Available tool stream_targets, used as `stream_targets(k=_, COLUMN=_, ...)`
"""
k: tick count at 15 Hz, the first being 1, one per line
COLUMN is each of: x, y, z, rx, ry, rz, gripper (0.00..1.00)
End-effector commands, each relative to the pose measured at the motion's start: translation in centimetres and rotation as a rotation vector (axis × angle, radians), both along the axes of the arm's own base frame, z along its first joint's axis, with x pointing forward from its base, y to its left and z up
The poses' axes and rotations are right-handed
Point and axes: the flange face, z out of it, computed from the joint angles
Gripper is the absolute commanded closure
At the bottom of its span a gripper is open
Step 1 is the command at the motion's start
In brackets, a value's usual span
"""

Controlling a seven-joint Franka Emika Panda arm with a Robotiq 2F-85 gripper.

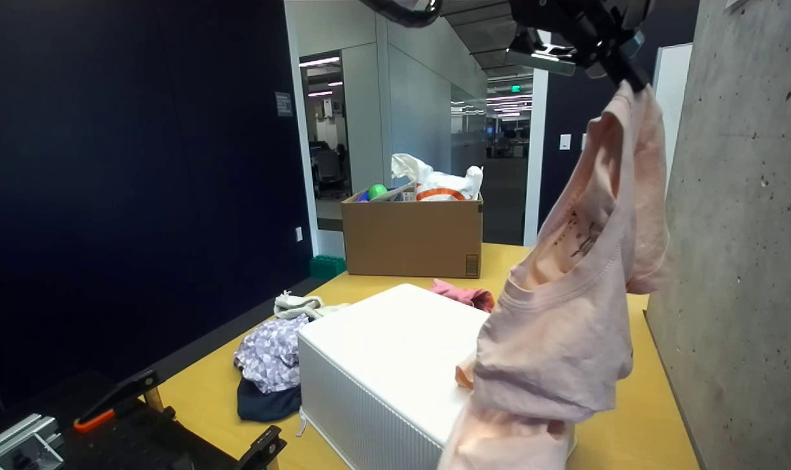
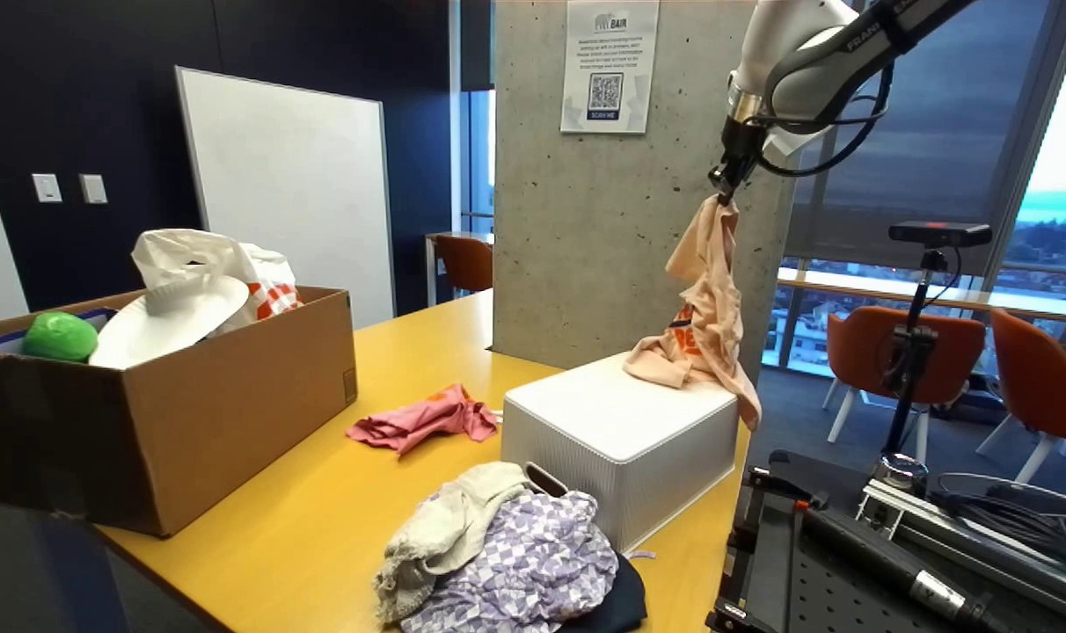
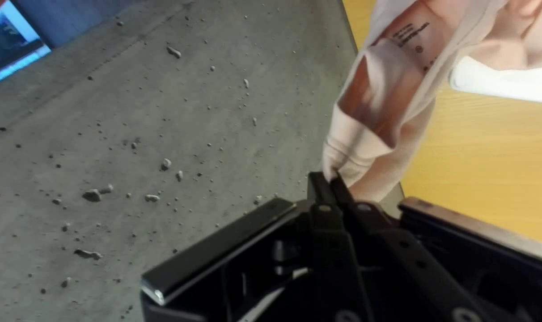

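Gripper: With jaws nearly together, it is pinching a pink shirt by the neckline, hovering higher than the white box and toward the side where the concrete pillar is rising.
Pink shirt: The garment is hanging from that single hold, its neck opening gaping in an exterior view; its lower folds are lying on the white box, and one tail is spilling over the edge.
White box: Smooth on top and ribbed down its sides, it is sitting on the yellow table.
Red cloth: It is lying crumpled between the white box and the cardboard box.
Patterned cloth: It is bunching up just beside the white box, a beige cloth overlapping it and a dark cloth peeking out from beneath.
Cardboard box: Carrying a white bag and a round green item, it is standing well apart from the white box.
Neckline hold: By all appearances, the step in hand is managing the shirt while it is hanging partly free and resting partly on the white box; whether it is being raised or laid down, nothing here is settling.
Spilling tail: The next move is likely calling for a firm pinch and slow travel, since the folds resting on the white box could be dragging or catching along its rim.
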Motion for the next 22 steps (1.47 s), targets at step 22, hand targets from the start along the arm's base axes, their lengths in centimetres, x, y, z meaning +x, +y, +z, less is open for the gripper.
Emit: stream_targets(k=22, x=3.2, y=4.0, z=11.7, rx=-0.142, ry=-0.023, rz=-0.164, gripper=1.00)
